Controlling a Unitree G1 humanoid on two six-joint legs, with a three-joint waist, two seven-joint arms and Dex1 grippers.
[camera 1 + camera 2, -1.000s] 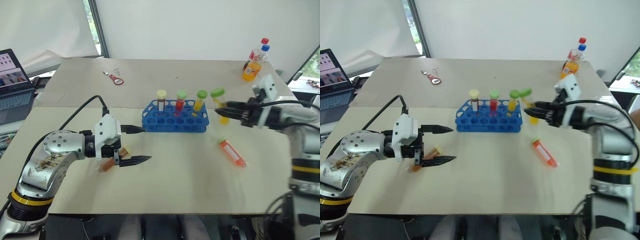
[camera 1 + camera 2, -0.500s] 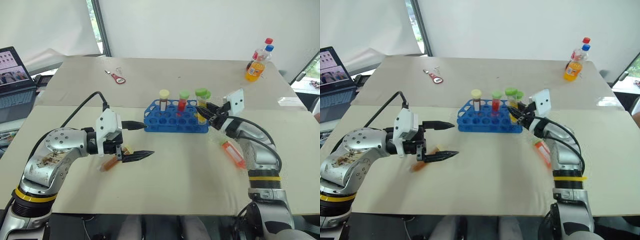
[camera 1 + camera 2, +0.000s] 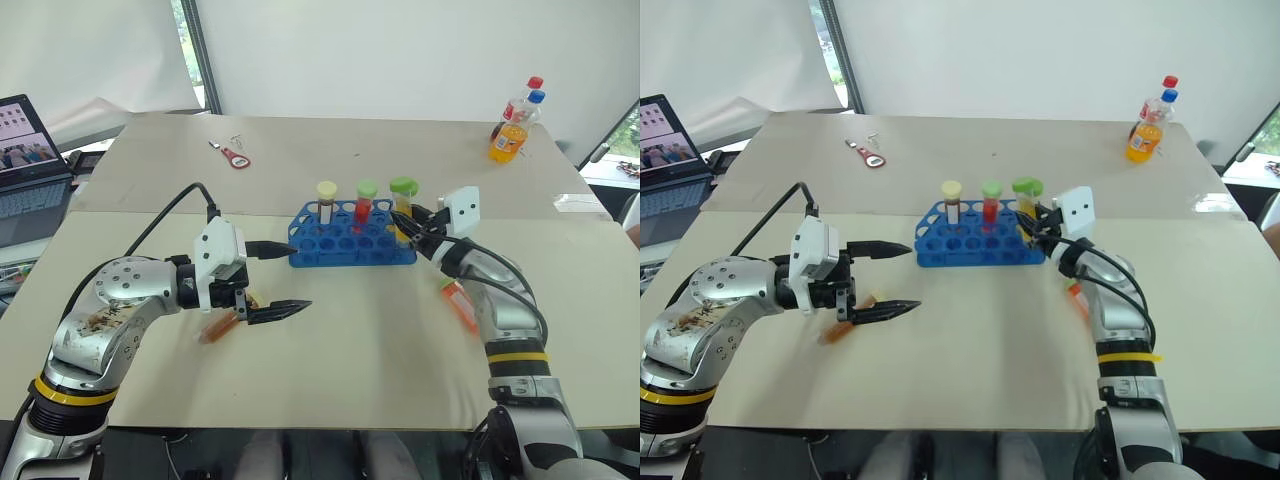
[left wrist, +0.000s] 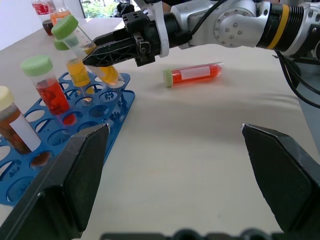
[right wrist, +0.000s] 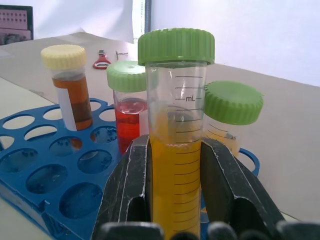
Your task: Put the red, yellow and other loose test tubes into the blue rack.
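Observation:
The blue rack (image 3: 352,243) stands mid-table and holds a brown tube with a cream cap (image 3: 326,198), a red tube (image 3: 365,200) and a yellow tube (image 5: 227,120), both green-capped. My right gripper (image 3: 416,226) is shut on another yellow test tube (image 5: 176,115), tilted, with its lower end at the rack's right end. I cannot tell whether it sits in a hole. A red-orange tube (image 4: 192,75) lies on the table beside my right forearm. My left gripper (image 3: 300,276) is open, left of the rack, above a brown tube (image 3: 218,326) that lies flat.
An orange soda bottle (image 3: 506,138) and a second bottle stand at the far right corner. A laptop (image 3: 25,140) sits at the left edge. A red opener (image 3: 236,158) lies at the back.
My right gripper has carried the yellow tube left and down, from beside the rack to its right end. The left gripper has stayed open in place. The head view shifted slightly.

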